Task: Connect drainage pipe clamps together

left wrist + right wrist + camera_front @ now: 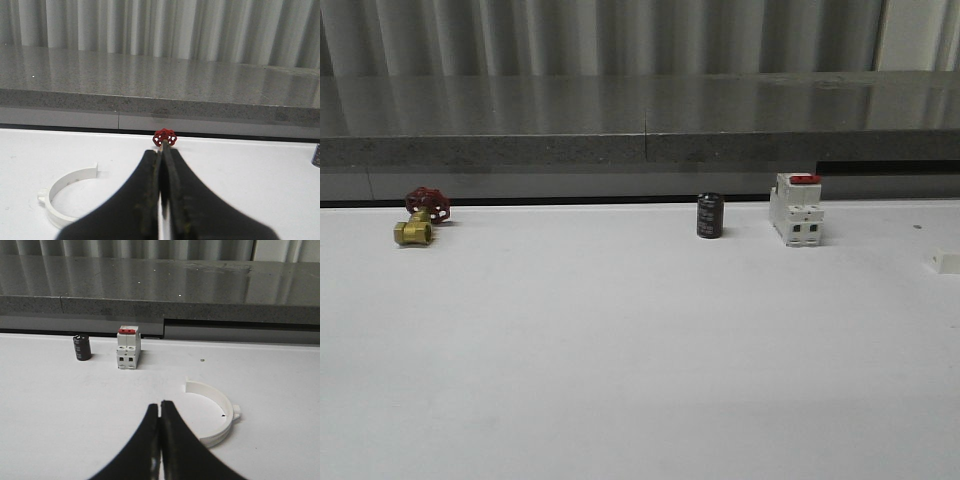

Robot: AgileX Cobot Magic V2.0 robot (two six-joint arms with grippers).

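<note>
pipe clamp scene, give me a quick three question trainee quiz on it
1. True or false: the left tool holds a clamp half.
2. Which item stands between the brass valve and the white breaker in the front view? A) black cylinder B) blue cup C) screwdriver
3. What colour is the breaker's switch?

Key:
1. False; its fingers are shut on nothing, and the left clamp half lies on the table.
2. A, the black cylinder.
3. Red.
</note>
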